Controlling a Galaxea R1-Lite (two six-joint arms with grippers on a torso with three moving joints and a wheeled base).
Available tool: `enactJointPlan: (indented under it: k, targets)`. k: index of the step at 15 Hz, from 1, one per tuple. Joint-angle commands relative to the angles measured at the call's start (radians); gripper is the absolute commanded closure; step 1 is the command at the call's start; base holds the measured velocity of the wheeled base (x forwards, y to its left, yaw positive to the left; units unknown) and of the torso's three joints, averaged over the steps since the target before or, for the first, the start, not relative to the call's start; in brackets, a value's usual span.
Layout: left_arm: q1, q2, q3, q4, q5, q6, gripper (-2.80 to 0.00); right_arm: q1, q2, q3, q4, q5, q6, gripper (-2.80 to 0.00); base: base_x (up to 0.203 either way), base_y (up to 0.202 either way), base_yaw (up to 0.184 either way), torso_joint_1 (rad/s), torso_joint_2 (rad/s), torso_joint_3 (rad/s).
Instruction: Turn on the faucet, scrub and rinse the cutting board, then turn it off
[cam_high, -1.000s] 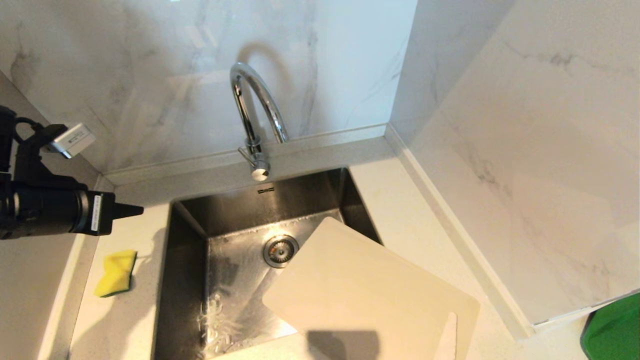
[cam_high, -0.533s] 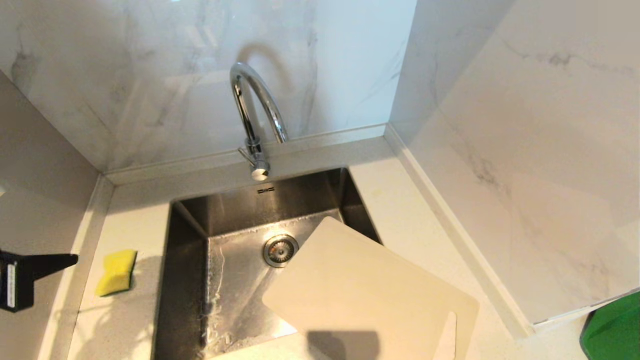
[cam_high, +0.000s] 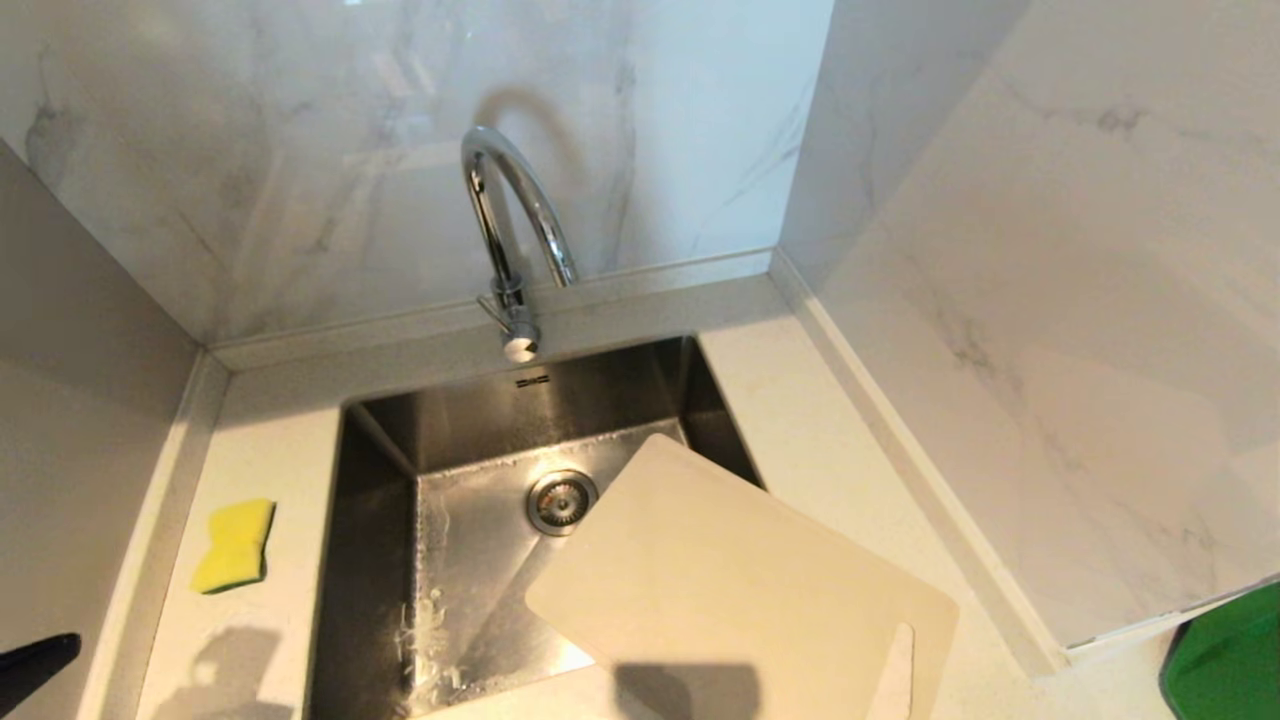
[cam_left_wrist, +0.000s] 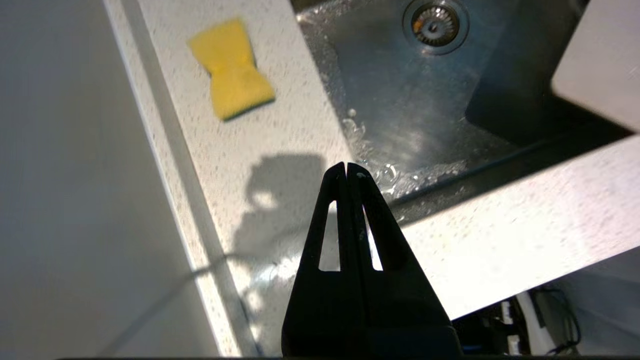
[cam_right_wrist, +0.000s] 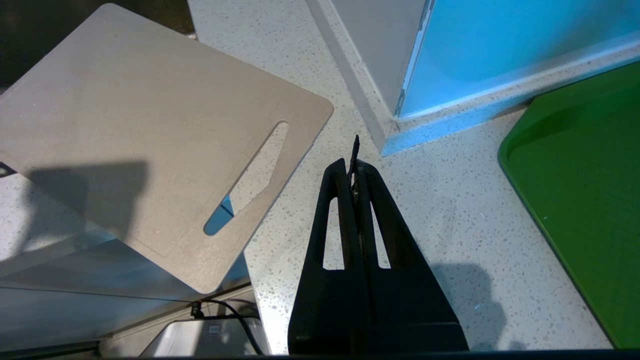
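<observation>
The chrome faucet (cam_high: 505, 235) stands behind the sink, and no water stream shows from its spout. The cream cutting board (cam_high: 740, 585) lies tilted over the sink's front right corner, with its slot handle (cam_right_wrist: 250, 175) on the counter side. My left gripper (cam_left_wrist: 346, 165) is shut and empty. It hangs over the counter's front edge, left of the sink, and only its tip (cam_high: 70, 642) shows in the head view's low left corner. My right gripper (cam_right_wrist: 352, 162) is shut above the counter, right of the board (cam_right_wrist: 150, 125). A thin dark sliver pokes out between its tips.
A yellow-green sponge (cam_high: 233, 545) lies on the counter left of the steel sink (cam_high: 450, 440), whose wet floor holds some bubbles (cam_left_wrist: 385, 172) and the drain (cam_left_wrist: 438, 22). Marble walls close the back and right. A green tray (cam_right_wrist: 585, 200) sits at the far right.
My left arm has moved from beside the left wall, level with the sink's back rim, to the low left corner of the head view. The board, sponge and faucet have not moved.
</observation>
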Motion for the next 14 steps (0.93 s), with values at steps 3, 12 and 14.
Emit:
enactJointPlan:
  k: [3,12,14]
  targets:
    - [0.018,-0.133,0.231,-0.137,0.000,0.019,0.00,0.000,0.001,0.000,0.000,0.000,0.000,0.00,0.000,0.000,0.000,0.000,0.00,0.000]
    - [0.099,-0.353,0.234,0.055,-0.036,0.021,0.00,0.000,0.001,0.000,0.000,0.000,0.000,0.00,0.000,0.000,0.000,0.000,0.00,0.000]
    - [0.100,-0.417,0.234,0.143,-0.028,0.024,0.00,0.000,0.001,0.000,0.000,0.000,0.000,0.00,0.000,0.000,0.000,0.000,0.00,0.000]
